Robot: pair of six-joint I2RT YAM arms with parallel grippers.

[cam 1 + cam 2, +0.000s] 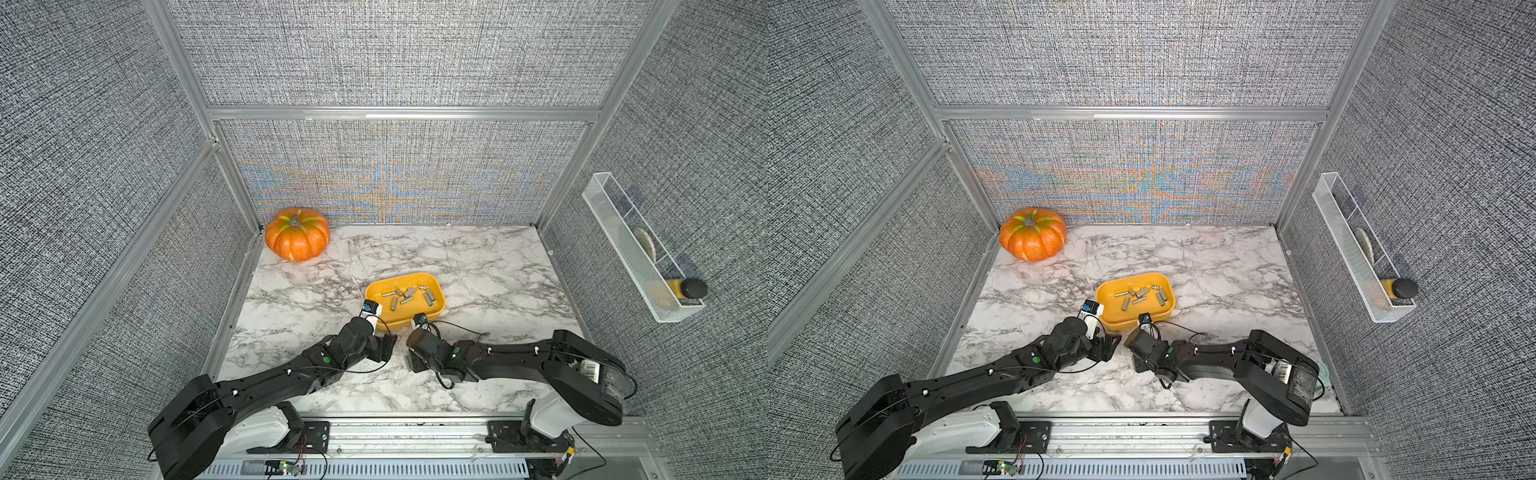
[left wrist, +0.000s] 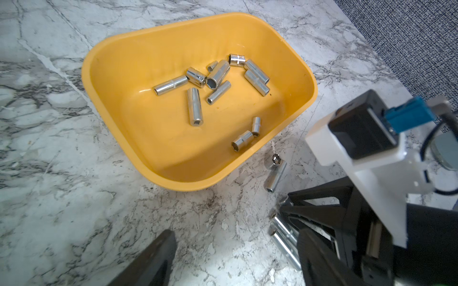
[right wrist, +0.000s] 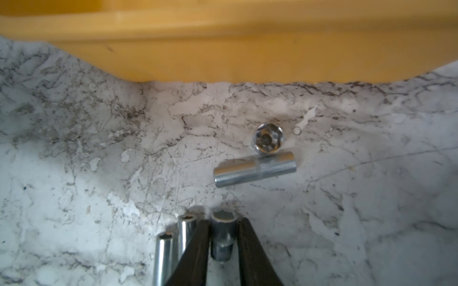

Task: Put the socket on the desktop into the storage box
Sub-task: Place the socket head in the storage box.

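1. The right pincer [image 3: 224,221] is down on the white marble-patterned desk [image 3: 99,148]. Its black jaws press both sides of a short chrome steel socket [image 3: 221,240], so it looks clamped on, but the socket hasn't left the desk yet.
2. Tight quarters! Two long chrome sockets [image 3: 186,235] lie just beside one jaw. A straight vertical lift should keep them from being dragged along.
3. The shallow yellow-orange plastic storage box [image 3: 223,49] sits near, dead ahead. Get above its wall before travelling across.
4. There's traffic on the route: a long chrome socket lying crosswise [image 3: 255,169] and, just beside it, a stubby chrome socket standing on end [image 3: 269,138]. Both sit between pincer and box, so carry high over them.
5. Let go low over bare box floor. Round steel is likely to roll and bounce, and a scatter of chrome sockets in the box [image 2: 195,106] is already there.
6. The left pincer [image 1: 386,347] hangs close by, jaws wide apart and empty. Give that arm room on the way up.
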